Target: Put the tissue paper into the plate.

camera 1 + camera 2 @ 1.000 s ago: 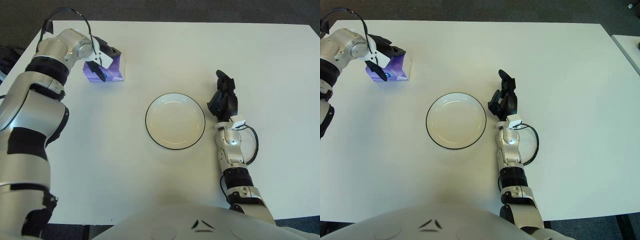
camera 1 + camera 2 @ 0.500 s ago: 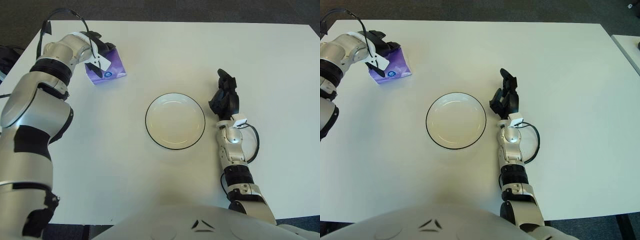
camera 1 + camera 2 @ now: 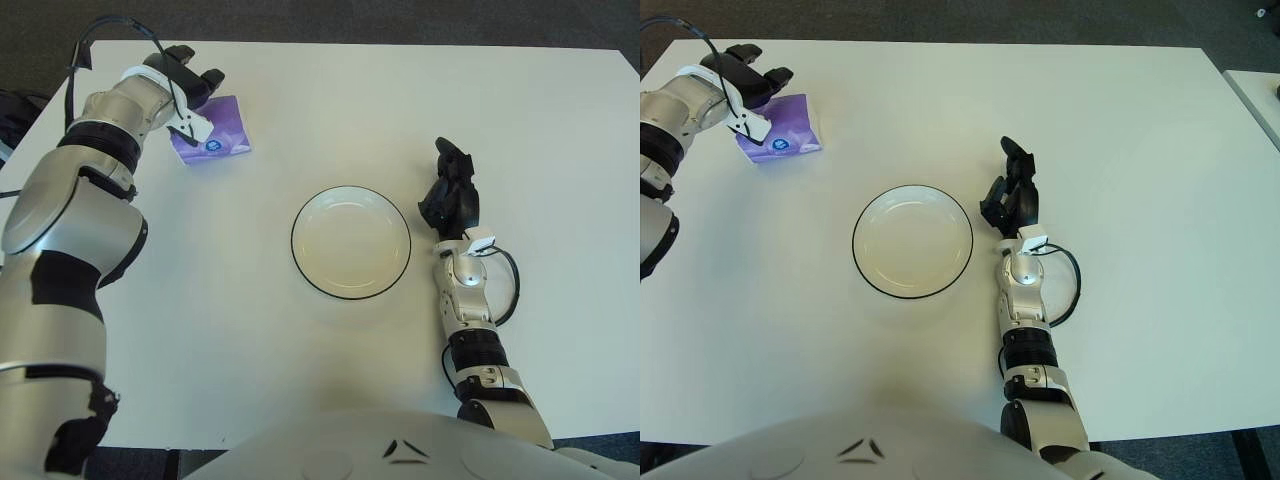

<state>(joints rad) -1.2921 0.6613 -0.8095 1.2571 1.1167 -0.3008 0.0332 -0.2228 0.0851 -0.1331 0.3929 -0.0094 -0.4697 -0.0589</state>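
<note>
- Left eye view: my left hand (image 3: 180, 85) was at the far left corner of the white worktop (image 3: 300, 340), fingers spread and holding nothing, poised at the far edge of the tissue paper (image 3: 212, 130). I could not tell whether a fingertip touched it.
- The tissue paper was a small purple pack lying flat on the worktop, well apart from the plate (image 3: 350, 242), which sat empty near the middle.
- I judged the pack light and soft, its wrapper likely slick, so it would give under pressure and might slide away from a one-sided push. I reckoned the best hold was across its two opposite edges, fingers against thumb, with a modest squeeze.
- Right eye view: the same pack (image 3: 780, 129) lay just below my left hand (image 3: 743, 68), whose fingers were open above its far edge.
- My right hand (image 3: 1012, 196) showed just to the right of the plate (image 3: 911, 241), idle, fingers loosely curled, holding nothing.
- The task was not yet done: the pack had still to be grasped, lifted and carried to the plate.
</note>
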